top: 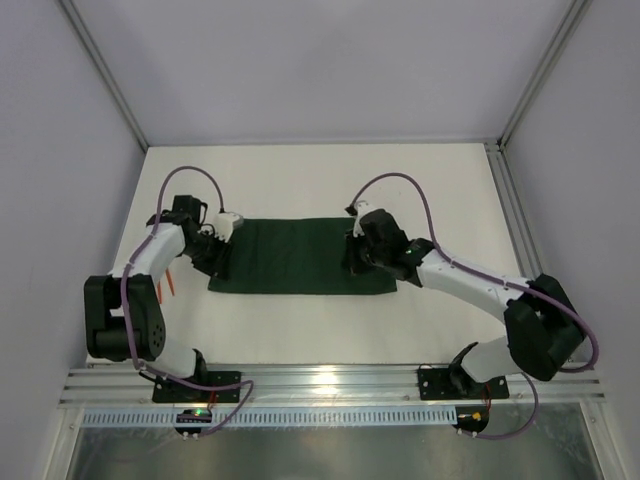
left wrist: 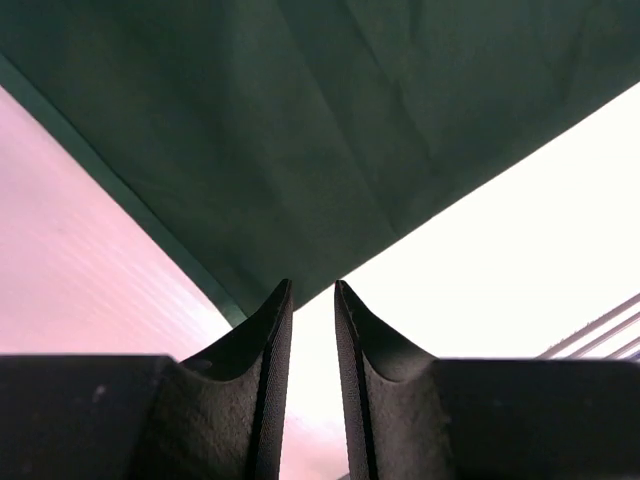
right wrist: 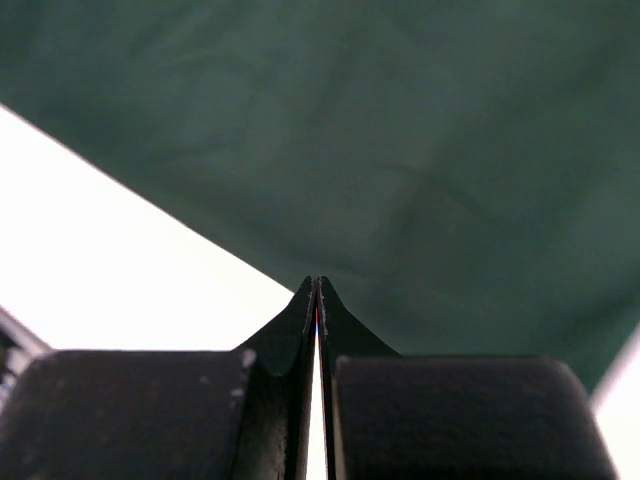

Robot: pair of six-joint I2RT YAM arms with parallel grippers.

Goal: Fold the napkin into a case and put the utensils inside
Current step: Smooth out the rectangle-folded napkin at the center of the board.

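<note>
We see the dark green napkin [top: 300, 257] lying as an oblong mid-tabletop [top: 310, 180], its long axis left to right. At its left corner the left fingers [left wrist: 258, 345] stand narrowly apart, gripping nothing. Above its right part the right fingers [right wrist: 298, 325] are pressed together. White tabletop shows beyond every edge.

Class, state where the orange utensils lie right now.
Top view: the utensils lie on the table's left side, beside the left arm, left of the green napkin.
</note>
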